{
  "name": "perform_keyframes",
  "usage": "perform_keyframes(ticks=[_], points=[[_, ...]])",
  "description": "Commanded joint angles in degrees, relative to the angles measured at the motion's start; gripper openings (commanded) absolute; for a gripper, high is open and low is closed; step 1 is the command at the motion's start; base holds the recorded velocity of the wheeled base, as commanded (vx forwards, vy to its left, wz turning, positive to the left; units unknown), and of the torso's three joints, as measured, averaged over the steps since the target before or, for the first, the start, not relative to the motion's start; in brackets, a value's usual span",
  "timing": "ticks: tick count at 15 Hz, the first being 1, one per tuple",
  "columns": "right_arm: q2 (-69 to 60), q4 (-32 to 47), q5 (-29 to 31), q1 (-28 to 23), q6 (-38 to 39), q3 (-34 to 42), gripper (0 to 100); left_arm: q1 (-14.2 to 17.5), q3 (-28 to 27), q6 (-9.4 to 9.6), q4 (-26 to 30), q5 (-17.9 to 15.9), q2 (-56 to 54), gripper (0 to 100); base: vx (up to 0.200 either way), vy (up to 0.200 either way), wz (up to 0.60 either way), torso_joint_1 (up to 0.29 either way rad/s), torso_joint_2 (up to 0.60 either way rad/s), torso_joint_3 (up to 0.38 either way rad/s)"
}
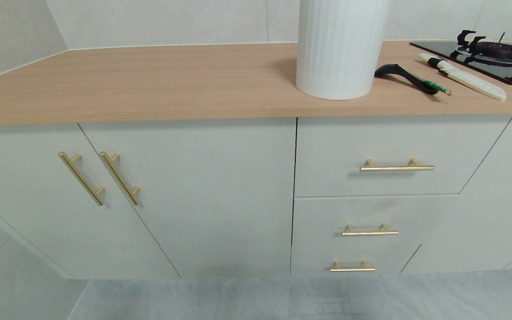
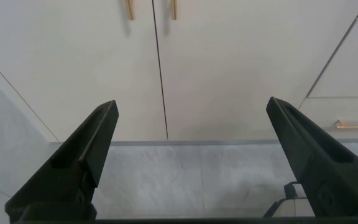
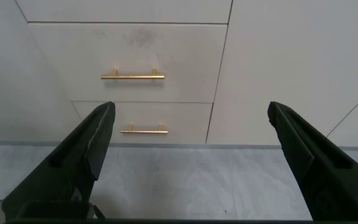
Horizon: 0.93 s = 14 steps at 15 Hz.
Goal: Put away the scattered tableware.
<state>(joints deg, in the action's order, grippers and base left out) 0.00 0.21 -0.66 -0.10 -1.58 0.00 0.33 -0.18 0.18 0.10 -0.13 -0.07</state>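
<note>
Nothing picked yet. Left gripper [image 2: 191, 107] and right gripper [image 3: 191, 109] are both released and empty, low in front of the cabinet [image 1: 194, 191]. Spoon [image 1: 405, 76] and knife [image 1: 465, 80] lie at the right end of the bench [image 1: 149, 84], beside the white tub [image 1: 340, 49]. Next move is probably raising an arm to the spoon.

Wooden countertop [image 1: 149, 84] across the upper frame. On it, upper centre, a white ribbed container [image 1: 340, 49] upright. To its right, a black ladle [image 1: 405, 76], a green-tipped stick [image 1: 437, 86] and a white knife [image 1: 465, 78], with a black hob [image 1: 502, 66] at far upper right.
</note>
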Motion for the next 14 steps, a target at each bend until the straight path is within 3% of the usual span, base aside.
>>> perform_keyframes(ticks=[1, 3, 5, 7, 9, 14], points=[[0.0, -0.03, -0.04, 0.01, -0.09, 0.0, 100, 0.02, 0.01, -0.01, -0.01, 0.05, 0.07, 100, 0.0, 0.0, 0.0, 0.0, 0.0, 0.0], [0.0, -0.12, -0.22, 0.01, -0.09, -0.18, 100, 0.02, 0.01, -0.01, -0.01, 0.05, 0.07, 100, 0.0, 0.0, 0.0, 0.0, 0.0, 0.0], [2.9, 1.2, -4.26, 0.36, 1.94, -10.11, 100, 0.02, 0.01, -0.01, -0.01, -0.04, 0.07, 100, 0.0, 0.0, 0.0, 0.0, 0.0, 0.0], [11.95, 2.69, -10.77, 0.62, 1.85, -12.66, 100, 0.02, 0.01, -0.01, -0.01, -0.04, 0.07, 100, 0.0, 0.0, 0.0, 0.0, 0.0, 0.0], [24.26, 2.17, -13.58, 0.71, 0.62, -13.54, 100, 0.02, 0.01, -0.01, -0.01, 0.05, 0.07, 100, 0.0, 0.0, 0.0, 0.0, 0.0, 0.0], [55.72, 1.64, -12.61, 11.7, -0.61, -23.73, 100, 0.02, 0.01, -0.01, -0.01, 0.05, 0.07, 100, 0.0, 0.0, 0.0, 0.0, 0.0, 0.0]])
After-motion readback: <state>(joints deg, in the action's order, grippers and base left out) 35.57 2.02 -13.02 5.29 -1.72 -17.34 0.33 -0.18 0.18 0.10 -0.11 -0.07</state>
